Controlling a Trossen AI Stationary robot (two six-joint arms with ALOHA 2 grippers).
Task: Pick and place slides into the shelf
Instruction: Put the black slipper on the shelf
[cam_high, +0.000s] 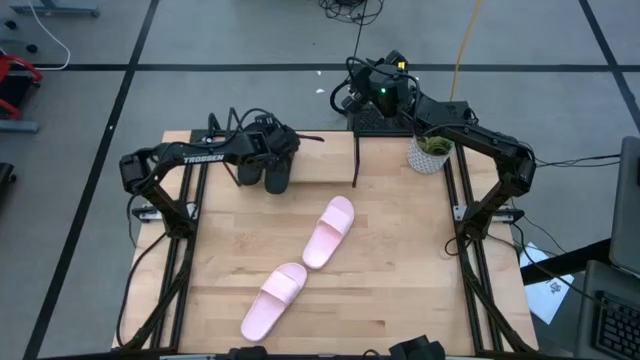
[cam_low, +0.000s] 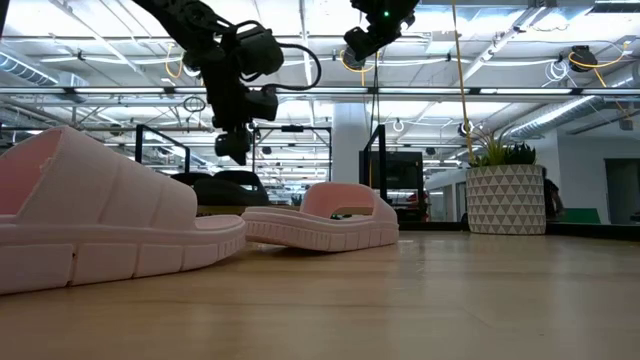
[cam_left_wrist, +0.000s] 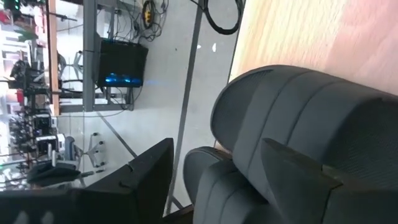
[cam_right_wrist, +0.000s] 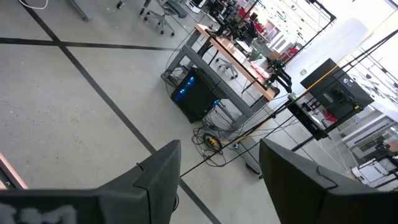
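Note:
Two black slides (cam_high: 264, 174) sit side by side at the left part of the shelf (cam_high: 325, 165) along the table's far edge; the left wrist view shows their ribbed straps (cam_left_wrist: 298, 106) close up. My left gripper (cam_high: 264, 152) (cam_left_wrist: 216, 144) hovers open just above them, with a gap visible in the low view (cam_low: 232, 150). Both pink slides lie sole-down on the table: one mid-table (cam_high: 330, 232), one nearer the near edge (cam_high: 275, 300). My right gripper (cam_high: 368, 88) (cam_right_wrist: 219, 144) is open, raised beyond the far edge, pointing nearly level, away from the table.
A potted plant in a patterned white pot (cam_high: 430, 152) stands at the far right corner, right of the shelf's black wire end (cam_high: 357, 165). The shelf board between the black slides and that end is bare. Bare wood lies around the pink slides.

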